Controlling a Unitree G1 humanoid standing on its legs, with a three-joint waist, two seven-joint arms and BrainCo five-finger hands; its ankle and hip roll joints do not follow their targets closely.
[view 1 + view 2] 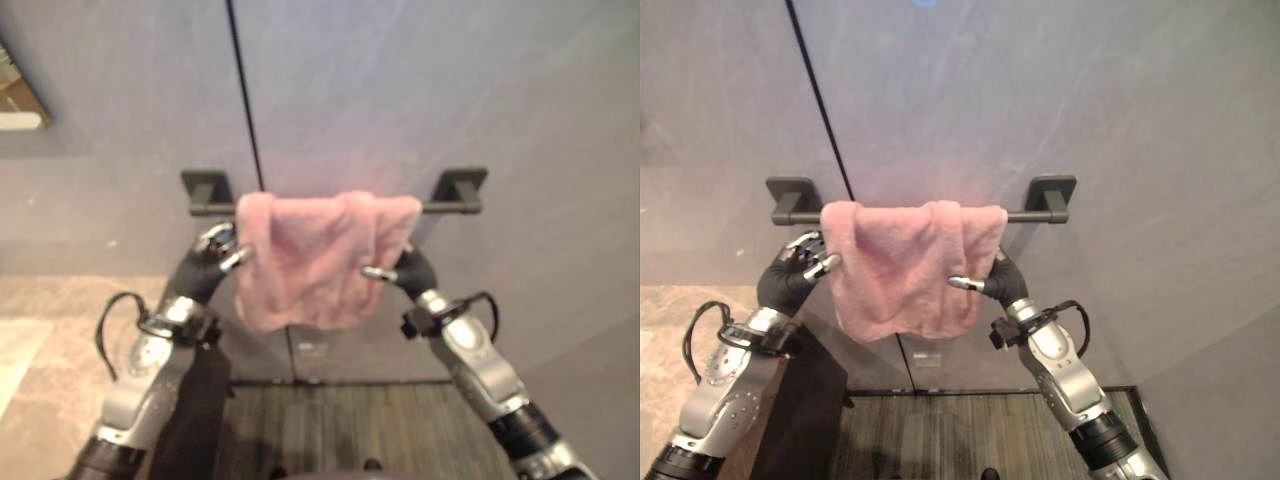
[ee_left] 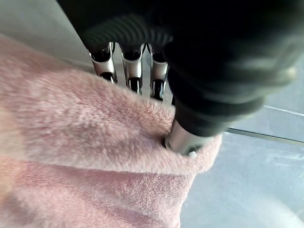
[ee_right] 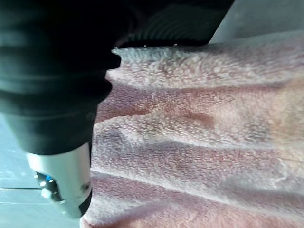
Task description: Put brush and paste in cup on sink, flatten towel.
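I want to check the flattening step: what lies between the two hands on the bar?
In the eye views, the bunched pink towel fills the stretch between the left hand and right hand, draped over the black towel bar.

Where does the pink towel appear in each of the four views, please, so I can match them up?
Left eye view: pink towel draped over the bar, centre.
Right eye view: towel centre-left, between both hands.
Left wrist view: towel beneath the left hand.
Right wrist view: towel beside the right hand.
Shared landmark: the towel.

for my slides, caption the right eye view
Both hands, left and right, at the edges of the bunched pink towel on the rail.
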